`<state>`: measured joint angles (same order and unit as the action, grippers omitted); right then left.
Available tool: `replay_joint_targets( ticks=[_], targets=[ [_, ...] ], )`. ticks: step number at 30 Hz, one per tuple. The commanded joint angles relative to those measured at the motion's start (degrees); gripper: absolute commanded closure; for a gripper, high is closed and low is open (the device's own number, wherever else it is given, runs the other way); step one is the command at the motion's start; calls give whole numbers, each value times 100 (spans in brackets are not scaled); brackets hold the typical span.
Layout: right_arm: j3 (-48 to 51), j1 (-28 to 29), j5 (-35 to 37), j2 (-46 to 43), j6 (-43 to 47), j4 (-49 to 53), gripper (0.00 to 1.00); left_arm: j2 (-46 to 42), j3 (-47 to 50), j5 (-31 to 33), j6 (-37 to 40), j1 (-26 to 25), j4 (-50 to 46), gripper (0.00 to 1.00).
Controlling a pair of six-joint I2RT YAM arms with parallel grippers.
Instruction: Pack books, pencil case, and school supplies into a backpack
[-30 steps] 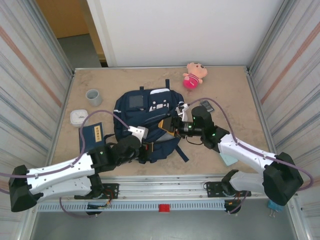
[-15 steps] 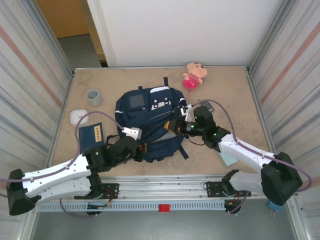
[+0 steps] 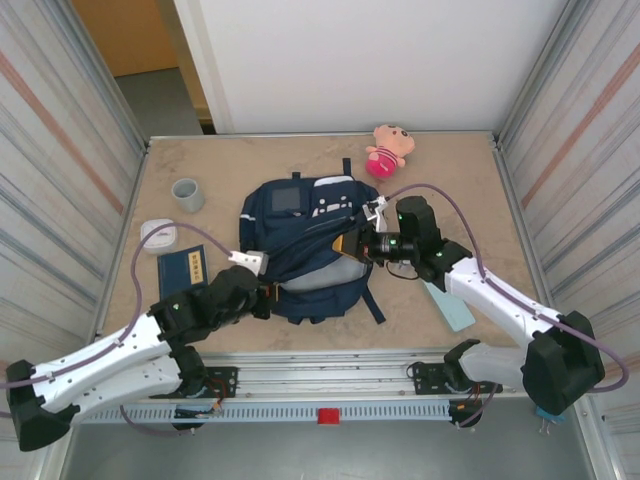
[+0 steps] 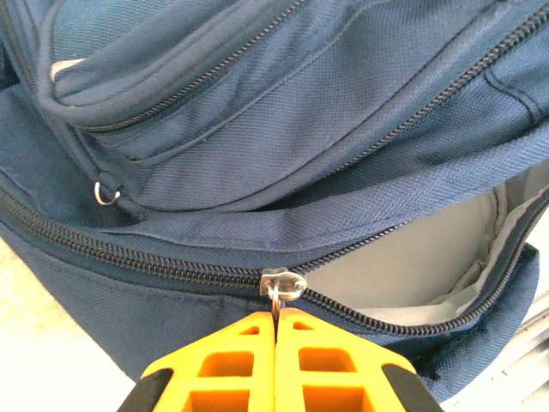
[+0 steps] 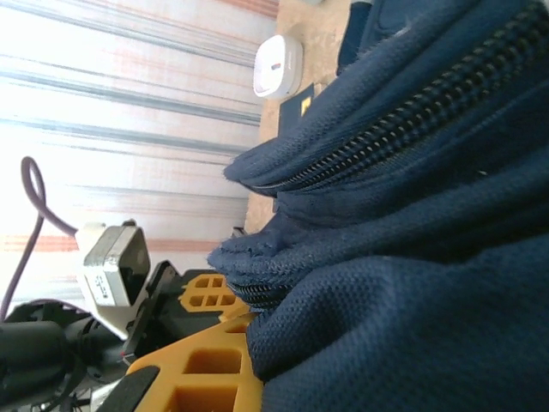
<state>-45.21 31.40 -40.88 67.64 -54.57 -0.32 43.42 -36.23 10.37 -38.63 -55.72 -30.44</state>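
The backpack [image 3: 310, 230] lies between both hands. It looks soft and floppy, likely to bunch when tugged. The left hand [image 4: 274, 319] pinches its zipper pull [image 4: 284, 283]. The right hand [image 3: 352, 246] is clamped on the fabric beside the opening, and both seem sensible holds.

Matt woven cloth backpack [image 4: 343, 94]; shiny metal zipper pull [image 4: 279, 287]; matt yellow plastic fingers [image 4: 249, 333].

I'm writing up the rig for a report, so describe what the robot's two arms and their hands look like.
Both the left arm and right arm have white shells with black joints, and a purplish-grey cable loops off each. The left hand and right hand carry yellow-orange fingers with square cut-outs on black mounts.
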Motion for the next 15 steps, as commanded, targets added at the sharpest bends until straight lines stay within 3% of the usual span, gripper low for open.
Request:
replay_joint_targets(
  ticks=[1,5,15],
  targets=[
    [-436,-98,-376,73,588,100,100,-44,204,-869,438,163,389,100],
    [-685,-2,-126,231,1463,651,100,80,289,-1825,98,383,1078,100],
    [-826,-335,-733,419,2970,1369,100,507,-62,-2896,47,938,304,100]
  ],
)
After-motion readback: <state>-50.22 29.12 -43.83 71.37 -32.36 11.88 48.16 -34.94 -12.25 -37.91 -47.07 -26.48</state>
